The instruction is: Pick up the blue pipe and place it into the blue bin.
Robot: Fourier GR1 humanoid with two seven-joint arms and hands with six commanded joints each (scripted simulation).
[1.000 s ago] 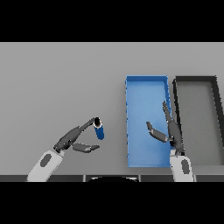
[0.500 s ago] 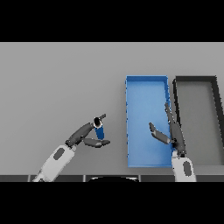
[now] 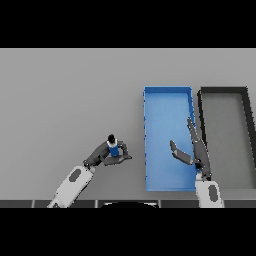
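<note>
The blue pipe is a short, stubby piece, bright blue along its body with a dark cap or end showing at the top. It stands roughly upright over the grey table, left of the blue bin and clearly outside it.

The left hand has its dark fingers and thumb curled round the pipe, the palm on the pipe's left and the thumb wrapping under and to its right, so the blue body shows between them. Whether the pipe's lower end touches the table cannot be told from this view.

The blue bin is a long rectangular tray with raised walls, its inside bare blue. Just to its right, nearly touching, sits a dark bin of similar shape with a grey floor.

The right hand hangs over the bin's right part near the shared wall, fingers straight and pointing up the view, thumb stuck out to the left, holding nothing. It is well apart from the pipe.
</note>
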